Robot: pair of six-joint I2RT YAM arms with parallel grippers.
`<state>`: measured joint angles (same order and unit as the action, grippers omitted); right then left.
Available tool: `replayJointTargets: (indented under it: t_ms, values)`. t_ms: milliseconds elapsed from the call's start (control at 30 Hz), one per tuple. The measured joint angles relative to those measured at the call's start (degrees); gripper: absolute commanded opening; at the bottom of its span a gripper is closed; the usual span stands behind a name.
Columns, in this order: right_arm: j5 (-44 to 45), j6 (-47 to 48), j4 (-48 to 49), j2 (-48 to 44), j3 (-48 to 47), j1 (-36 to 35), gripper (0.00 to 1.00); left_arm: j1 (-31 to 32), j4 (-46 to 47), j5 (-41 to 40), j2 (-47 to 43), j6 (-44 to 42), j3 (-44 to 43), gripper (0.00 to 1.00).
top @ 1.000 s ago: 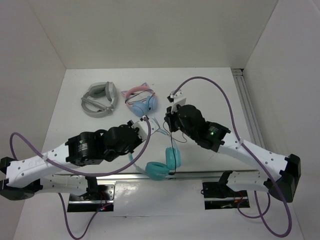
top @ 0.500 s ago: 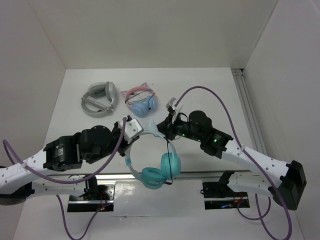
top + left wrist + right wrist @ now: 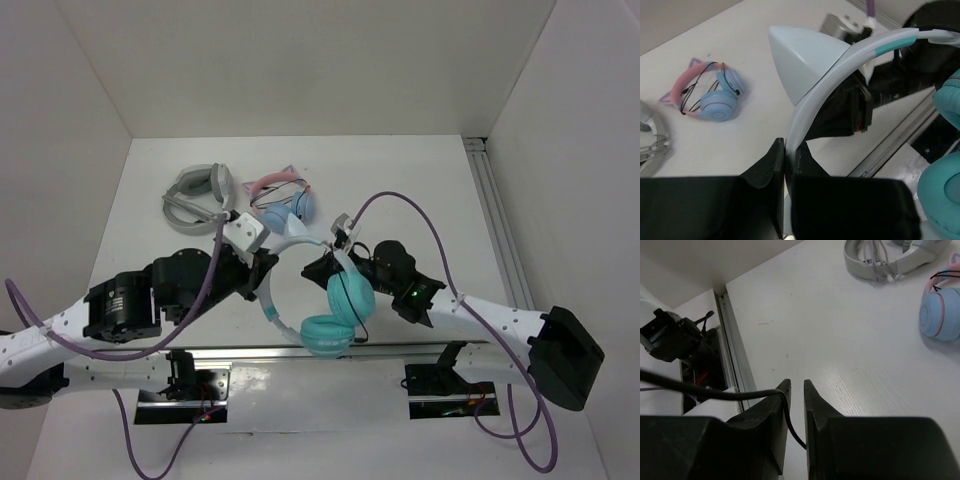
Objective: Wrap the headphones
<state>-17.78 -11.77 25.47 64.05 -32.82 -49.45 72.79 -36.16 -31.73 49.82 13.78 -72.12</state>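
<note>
The headphones hang in the air above the table's near edge. Their teal ear cups hang below the pale cat-ear headband. My left gripper is shut on the headband; in the left wrist view the band rises from between the jaws, with a cat ear above and a teal cup at the right. My right gripper sits just right of the band, beside the upper cup. In the right wrist view its jaws are slightly open at the thin black cable.
Grey-white headphones and pink-band blue-cup headphones lie at the back left; both also show in the right wrist view. A metal rail runs along the near edge and another along the right side.
My left gripper has raised and turned the headband, and the teal cups have turned and risen slightly. My right gripper has moved nearer and left, opening slightly.
</note>
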Motion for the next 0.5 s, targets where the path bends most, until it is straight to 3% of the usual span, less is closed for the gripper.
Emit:
replayJointTargets:
  t_ms: [267,500]
  values:
    - [-1.29,-3.63,11.26,4.5,4.48,0.57,0.24,0.0,1.03,-10.84,-4.9,6.58,-0.26,0.0]
    - [-3.74,-7.17,20.79,8.02,8.59,0.46,0.14,0.0,1.42,-20.76,-6.78,12.46,-0.39,0.0]
